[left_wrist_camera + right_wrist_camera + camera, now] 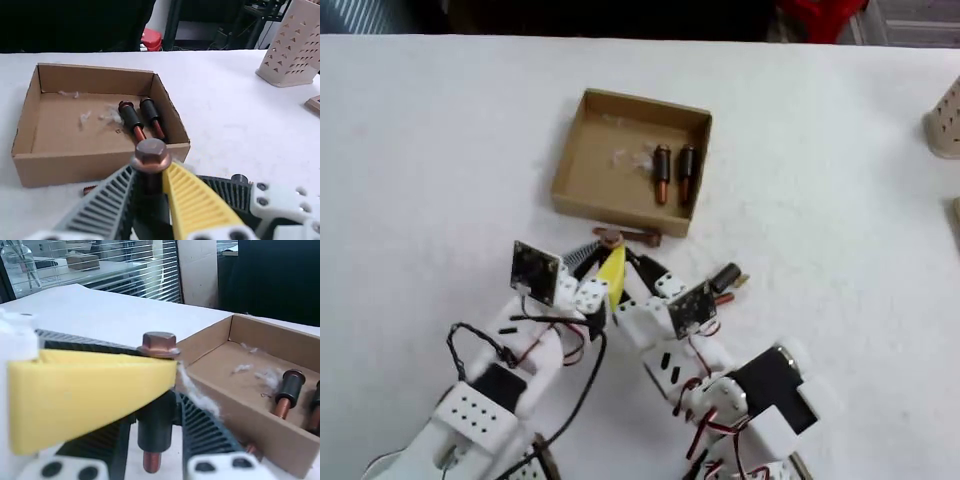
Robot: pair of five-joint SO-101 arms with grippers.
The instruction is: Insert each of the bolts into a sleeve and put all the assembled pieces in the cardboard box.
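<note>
The cardboard box (575, 150) (27, 107) (210, 340) holds two assembled pieces (674, 172) (142, 117), copper bolts in black sleeves. Just in front of the box my two grippers meet. My left gripper (608, 262) (150, 172), with one grey and one yellow finger, is shut on a copper bolt (151, 156) (159, 344) just under its head. My right gripper (638, 268) (156, 415), with black fingers, is shut on the black sleeve (155, 427) around that bolt. The bolt's threaded tip shows below the sleeve.
A loose bolt (632, 236) (89, 189) lies on the table against the box's near wall. Another black sleeve (726, 277) lies beside the right arm. A beige perforated holder (945, 120) (292, 42) stands at the far right.
</note>
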